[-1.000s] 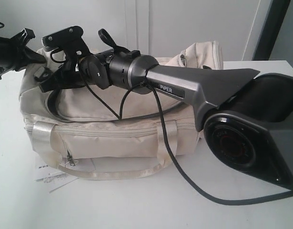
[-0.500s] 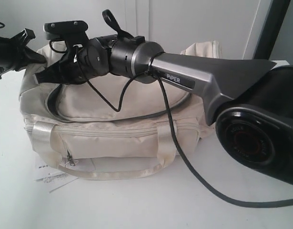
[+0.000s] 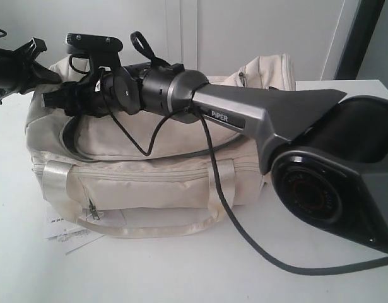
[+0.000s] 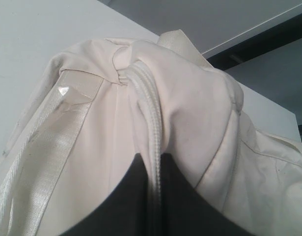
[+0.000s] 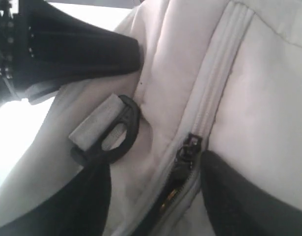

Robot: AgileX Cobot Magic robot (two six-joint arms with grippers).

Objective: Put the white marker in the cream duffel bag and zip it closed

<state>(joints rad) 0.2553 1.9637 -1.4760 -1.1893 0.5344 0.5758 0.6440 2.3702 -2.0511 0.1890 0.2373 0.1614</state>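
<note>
The cream duffel bag [image 3: 149,183] lies on the white table. The white marker is not visible in any view. My left gripper [image 3: 47,77] sits at the bag's left end, shut on a fold of fabric with white ribbed piping [image 4: 151,147] running between its fingers [image 4: 126,196]. My right arm reaches across the bag top, and its gripper [image 3: 58,100] is at that same end. Seen from the right wrist, the right gripper [image 5: 153,169] is open, with one finger on each side of the top zipper. The dark slider [image 5: 190,145] lies just ahead, beside a black end ring [image 5: 119,132].
A white paper tag [image 3: 67,233] lies under the bag's front left corner. The right arm's black cable [image 3: 244,233] hangs over the bag front onto the table. The arm's large base joint [image 3: 320,189] fills the right foreground.
The right arm lifted and rolled its wrist, then came back down, with the gripper now a little further toward the bag's left end. The left gripper and bag stayed put.
</note>
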